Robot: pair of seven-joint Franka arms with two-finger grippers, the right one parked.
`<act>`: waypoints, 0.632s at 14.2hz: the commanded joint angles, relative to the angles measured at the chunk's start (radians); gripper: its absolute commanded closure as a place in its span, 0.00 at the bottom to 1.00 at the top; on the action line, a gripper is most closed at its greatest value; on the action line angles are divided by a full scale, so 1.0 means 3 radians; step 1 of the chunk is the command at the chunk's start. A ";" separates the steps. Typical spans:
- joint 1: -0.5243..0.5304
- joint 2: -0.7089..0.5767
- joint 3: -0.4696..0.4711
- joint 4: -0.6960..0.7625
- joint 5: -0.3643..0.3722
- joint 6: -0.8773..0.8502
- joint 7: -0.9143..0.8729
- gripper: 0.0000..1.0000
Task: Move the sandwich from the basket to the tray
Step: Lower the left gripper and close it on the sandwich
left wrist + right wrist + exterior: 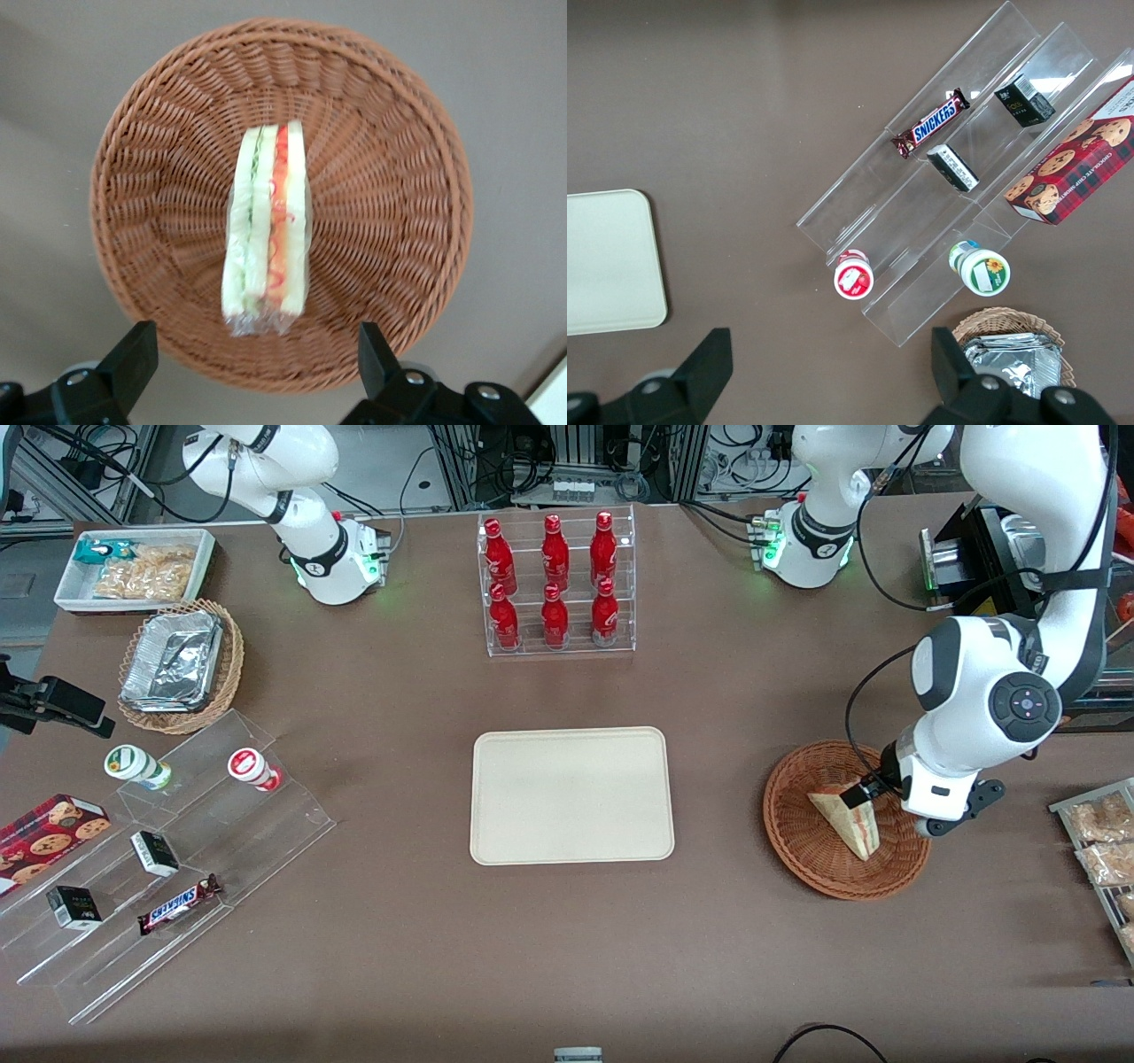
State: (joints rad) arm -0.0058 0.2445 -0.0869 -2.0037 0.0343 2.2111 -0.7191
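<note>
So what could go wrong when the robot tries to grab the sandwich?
The end effector hangs open above the sandwich, which stands on its thin edge in the basket.

1. If the fingers close off-centre, the sandwich could tip over or slip out.
2. It looks soft, so squeezing too hard might squash it.
3. The basket looks light and might get nudged if the fingers reach too deep.

The front view looks down from high over the whole table (399, 921). The left wrist view hangs close above the basket (282, 202), facing straight down past the gripper (257, 359), whose fingers stand wide apart; the front view shares that basket (797, 841). The right wrist view faces down on the clear stepped display, also seen from the front (571, 795).
</note>
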 commanded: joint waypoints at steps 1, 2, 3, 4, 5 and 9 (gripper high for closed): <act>-0.0001 0.0059 0.0003 -0.0127 0.0003 0.0314 -0.0430 0.00; -0.0001 0.0095 0.0003 -0.0127 0.0003 0.0350 -0.0446 0.00; -0.0001 0.0136 0.0003 -0.0127 0.0013 0.0356 -0.0446 0.00; -0.0001 0.0172 0.0003 -0.0122 0.0019 0.0356 -0.0436 0.00; -0.0001 0.0212 0.0003 -0.0117 0.0019 0.0356 -0.0426 0.00; -0.0001 0.0397 0.0003 -0.0035 0.0019 0.0361 -0.0405 0.00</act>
State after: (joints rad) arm -0.0058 0.3340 -0.0864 -2.0355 0.0343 2.3079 -0.8296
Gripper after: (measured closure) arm 0.000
